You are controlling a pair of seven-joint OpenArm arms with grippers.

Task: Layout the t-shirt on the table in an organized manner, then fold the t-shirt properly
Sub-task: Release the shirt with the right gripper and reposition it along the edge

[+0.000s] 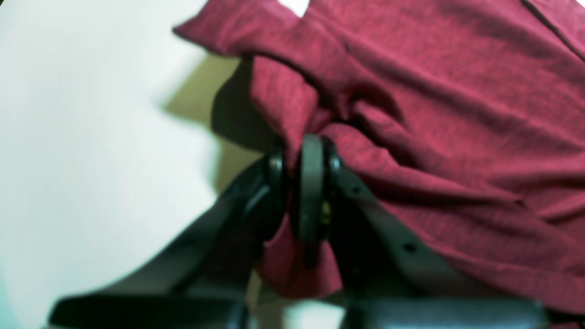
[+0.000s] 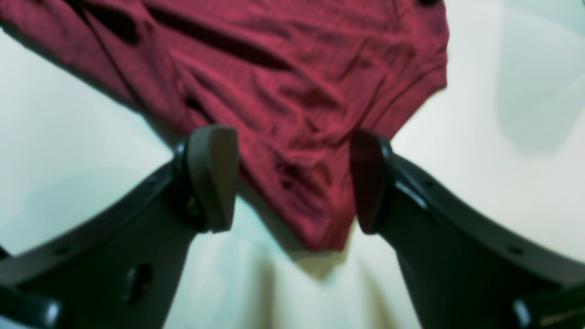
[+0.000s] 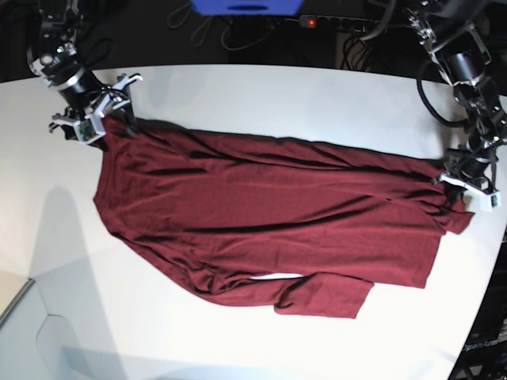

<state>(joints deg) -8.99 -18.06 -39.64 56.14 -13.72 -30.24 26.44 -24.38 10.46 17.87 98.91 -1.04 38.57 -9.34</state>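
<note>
place: lab | cues: white table [image 3: 261, 87]; cables [image 3: 360, 36]; power strip [image 3: 337, 21]

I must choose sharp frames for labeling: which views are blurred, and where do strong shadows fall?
Left wrist view: soft all over, the left gripper smeared, a dark shadow under the t-shirt. Right wrist view: also soft, the right gripper blurred at its edges. Base view: sharpest, with a faint grey shadow on the table at its left.

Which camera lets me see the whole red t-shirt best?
The base view: the whole t-shirt lies spread on the table. The left wrist view shows only a bunched, gripped fold, the right wrist view only one corner.
</note>
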